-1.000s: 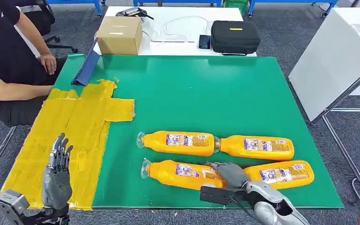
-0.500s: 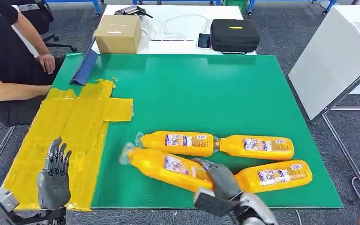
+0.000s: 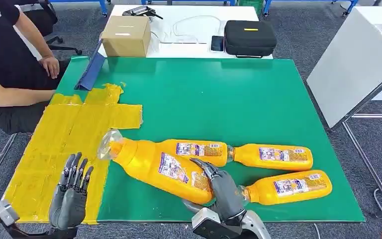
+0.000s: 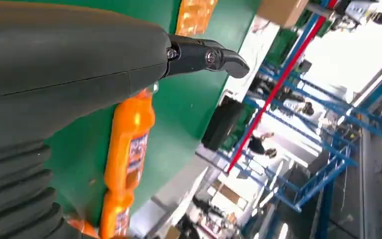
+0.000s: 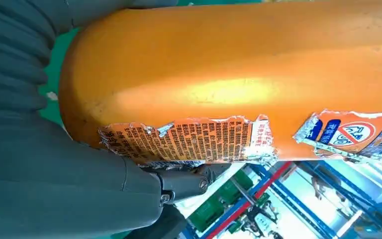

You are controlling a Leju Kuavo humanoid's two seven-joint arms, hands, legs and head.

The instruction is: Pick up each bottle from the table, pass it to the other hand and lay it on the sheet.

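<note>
The left hand point(image 3: 70, 199) stands upright over the near end of the yellow sheet point(image 3: 64, 149), fingers point(image 3: 77, 172) spread and straight, holding nothing. To its right, the right hand point(image 3: 224, 191) is wrapped round the base end of a bottle point(image 3: 154, 164) and holds it clear of the green table point(image 3: 204, 94).

Held bottle: orange plastic, clear cap point(image 3: 105, 144), printed label on its side. The right wrist view shows the label point(image 5: 189, 139) torn and peeling at the edges. The bottle is tilted, cap end high and pointing toward the sheet, base low in the hand. The cap hangs just over the sheet's right edge, near the left hand but apart from it.

Three more orange bottles lie on the table. One point(image 3: 194, 149) lies directly behind the held bottle, partly covered by it. A second point(image 3: 273, 156) lies end to end with that one, further right. A third point(image 3: 288, 187) lies nearest the front edge, its cap just beside the right hand.

Surroundings: a person in dark clothes point(image 3: 5, 64) sits at the table's far left corner, by a blue strip point(image 3: 92, 69) leaning there. Beyond the green table, a white table carries a cardboard box point(image 3: 127, 36), a phone point(image 3: 217, 44) and a black case point(image 3: 249, 37). A white panel point(image 3: 350, 64) stands at the right.
</note>
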